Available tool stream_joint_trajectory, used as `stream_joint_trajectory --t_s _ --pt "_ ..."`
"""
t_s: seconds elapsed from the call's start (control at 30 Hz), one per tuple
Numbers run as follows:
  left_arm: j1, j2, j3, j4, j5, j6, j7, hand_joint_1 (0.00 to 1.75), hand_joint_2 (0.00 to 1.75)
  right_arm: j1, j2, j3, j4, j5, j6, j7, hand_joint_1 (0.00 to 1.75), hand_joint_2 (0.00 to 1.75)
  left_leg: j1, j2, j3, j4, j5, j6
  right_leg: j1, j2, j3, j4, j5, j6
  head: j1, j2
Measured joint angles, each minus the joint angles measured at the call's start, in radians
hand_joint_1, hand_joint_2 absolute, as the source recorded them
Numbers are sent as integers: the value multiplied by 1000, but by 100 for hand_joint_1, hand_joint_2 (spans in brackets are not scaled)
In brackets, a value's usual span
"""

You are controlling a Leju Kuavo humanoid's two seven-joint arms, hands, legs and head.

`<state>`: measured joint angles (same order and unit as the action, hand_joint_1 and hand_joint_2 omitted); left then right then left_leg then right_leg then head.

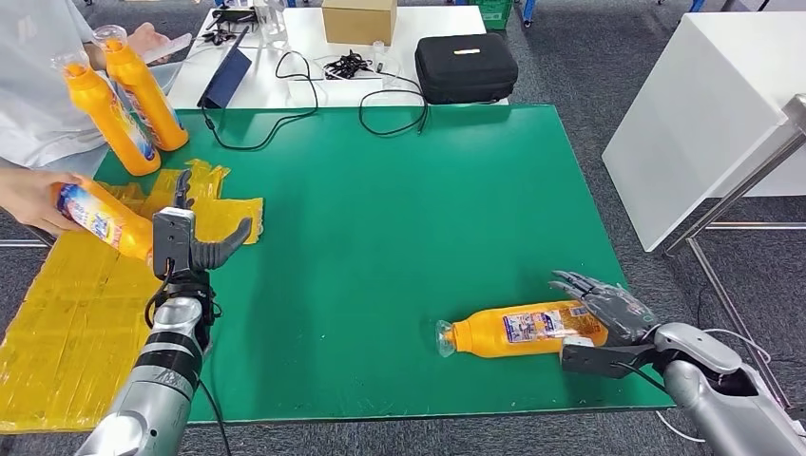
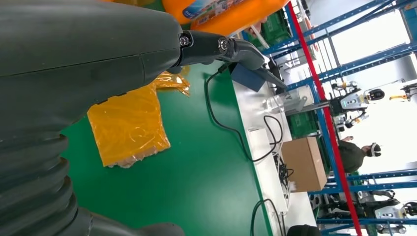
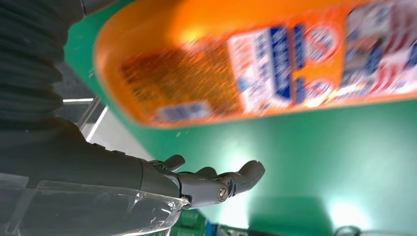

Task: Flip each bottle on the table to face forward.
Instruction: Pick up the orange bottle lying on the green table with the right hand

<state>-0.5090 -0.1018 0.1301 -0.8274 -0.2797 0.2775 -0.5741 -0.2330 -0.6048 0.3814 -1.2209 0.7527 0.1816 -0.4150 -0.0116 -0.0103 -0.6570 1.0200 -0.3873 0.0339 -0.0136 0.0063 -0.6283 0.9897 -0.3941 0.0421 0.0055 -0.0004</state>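
Observation:
One orange bottle (image 1: 518, 330) lies on its side on the green mat (image 1: 380, 190) near the front edge, cap pointing left and label up. My right hand (image 1: 608, 318) is at its base, fingers spread over the end and thumb on the near side, not closed on it. In the right wrist view the bottle (image 3: 255, 64) hangs close above the spread fingers (image 3: 216, 184) with mat between them. My left hand (image 1: 195, 242) stands upright and open at the mat's left edge. A person's hand (image 1: 24, 195) holds a second bottle (image 1: 100, 218) right beside it, which also appears in the left wrist view (image 2: 226, 12).
Two more orange bottles (image 1: 133, 95) stand upright at the back left. Yellow plastic wrap (image 1: 67, 313) covers the left side. Beyond the mat are a black case (image 1: 466, 66), a cardboard box (image 1: 359, 21) and cables (image 1: 352, 66). A white table (image 1: 703, 104) stands to the right.

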Motion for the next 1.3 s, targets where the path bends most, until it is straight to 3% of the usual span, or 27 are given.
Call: stream_joint_trajectory --t_s 0.43,0.57,0.6,0.63,0.73,0.77,0.8,1.3 --pt "-1 -1 0 13 1 -1 -1 0 175 -38 34 51 72 0 -4 -4 0 175 0 1 0 0 0 0 0 0 0 0 0 0 0 0" --pt "-7 -6 -5 23 1 -3 -3 0 175 -85 74 87 144 11 -40 -10 1 175 0 2 1 0 0 0 0 1 0 0 0 0 0 0" --pt "-9 -9 -7 27 1 -3 -3 0 175 -100 88 99 166 14 -46 -11 8 175 0 3 1 0 0 0 0 1 0 0 0 0 0 0" --pt "-12 -11 -8 31 2 -3 -4 0 175 -115 100 111 187 15 -48 -12 29 175 0 3 2 0 0 0 0 1 0 0 0 0 0 0" --pt "-21 -17 -12 45 11 -2 -8 0 175 -160 122 150 245 11 -50 -14 140 175 0 3 3 0 0 0 0 1 1 0 0 0 0 0" --pt "-22 -17 -13 49 14 -2 -9 0 175 -172 124 161 260 7 -50 -15 163 175 0 3 3 0 0 0 0 1 2 0 0 0 0 0" --pt "-23 -17 -14 52 17 -1 -10 0 175 -182 126 171 274 1 -52 -13 174 175 0 3 4 0 0 0 0 1 2 0 0 0 0 0" --pt "-24 -18 -14 64 23 -1 -11 0 175 -239 180 195 378 -23 -101 24 175 175 0 4 7 0 0 0 0 1 5 0 1 0 0 0"
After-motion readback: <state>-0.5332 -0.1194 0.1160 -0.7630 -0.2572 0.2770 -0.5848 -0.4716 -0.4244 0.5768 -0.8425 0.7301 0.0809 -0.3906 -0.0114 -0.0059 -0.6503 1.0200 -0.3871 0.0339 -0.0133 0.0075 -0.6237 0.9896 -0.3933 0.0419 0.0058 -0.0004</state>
